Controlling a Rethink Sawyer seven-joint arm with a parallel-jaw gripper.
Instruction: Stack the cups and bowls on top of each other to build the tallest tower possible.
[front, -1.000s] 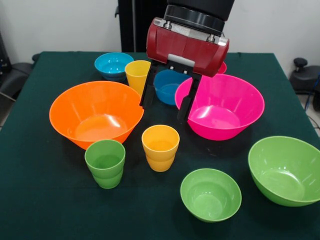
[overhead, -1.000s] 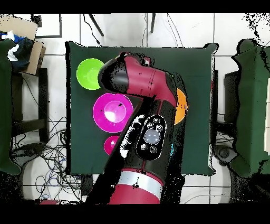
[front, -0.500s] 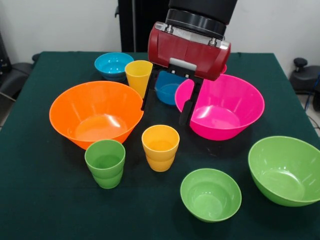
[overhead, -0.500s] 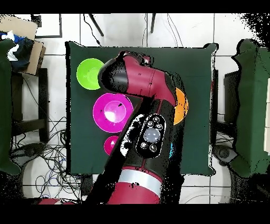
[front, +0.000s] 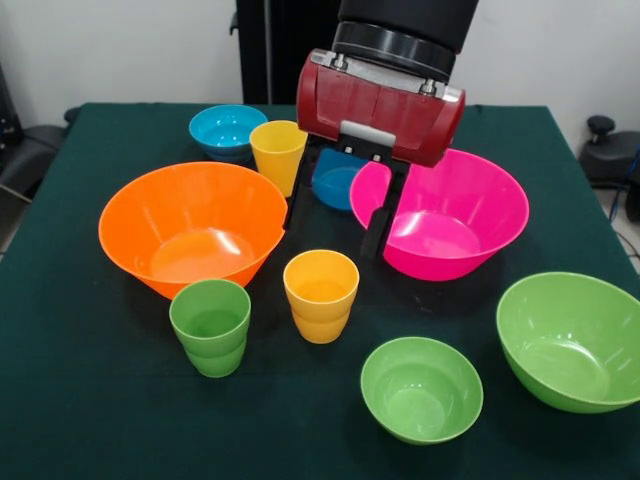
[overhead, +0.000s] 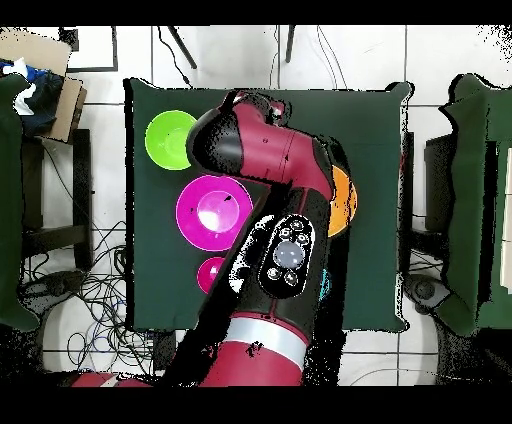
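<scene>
**Two cameras, one desk**

Front view: low and close, angled down across the desk, facing the arm, which enters from the top edge; floor and wall show only at the margins. Overhead view: high, straight down, whole desk plus surrounding floor; the arm covers the desk's middle. Shared: the desk, the arm, the pink bowl, the orange bowl, a big green bowl.
</scene>
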